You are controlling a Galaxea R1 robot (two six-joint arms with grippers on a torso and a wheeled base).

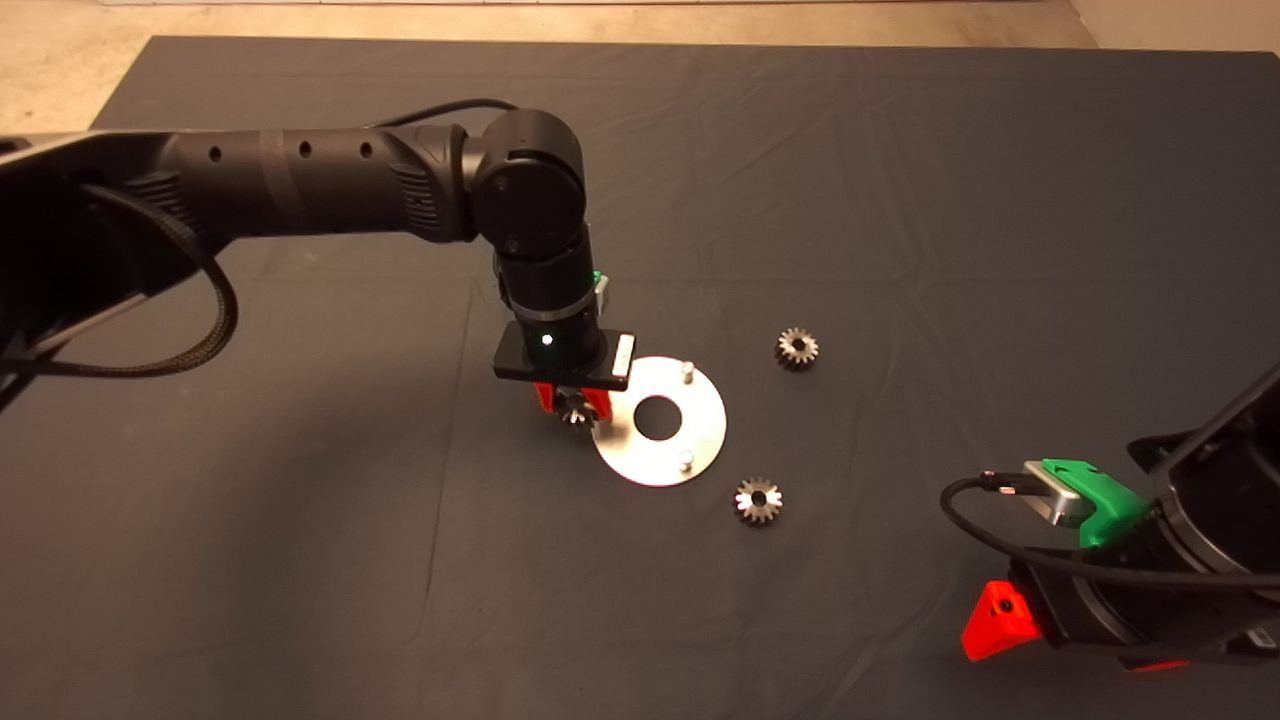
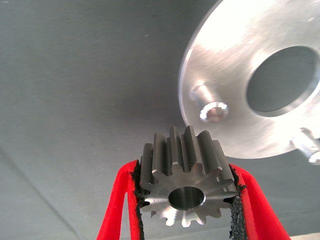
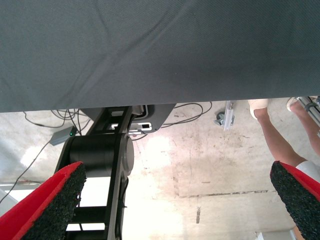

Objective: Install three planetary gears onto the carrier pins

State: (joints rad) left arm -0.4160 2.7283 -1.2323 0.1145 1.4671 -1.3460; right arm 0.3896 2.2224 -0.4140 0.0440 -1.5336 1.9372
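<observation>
My left gripper (image 1: 574,404) is shut on a small steel planetary gear (image 2: 186,183) and holds it just above the left edge of the shiny carrier disc (image 1: 700,415). In the left wrist view the gear sits close beside one carrier pin (image 2: 211,106), not on it. Two other pins (image 1: 687,371) (image 1: 685,460) stand bare on the disc. Two more planetary gears lie on the mat, one right of the disc (image 1: 797,348) and one below it (image 1: 758,500). My right gripper (image 3: 175,200) is parked open at the lower right of the mat.
The dark mat (image 1: 900,200) covers the table. The right wrist view looks past the mat's edge at the floor, with cables, a black stand (image 3: 107,150) and a person's legs (image 3: 272,135).
</observation>
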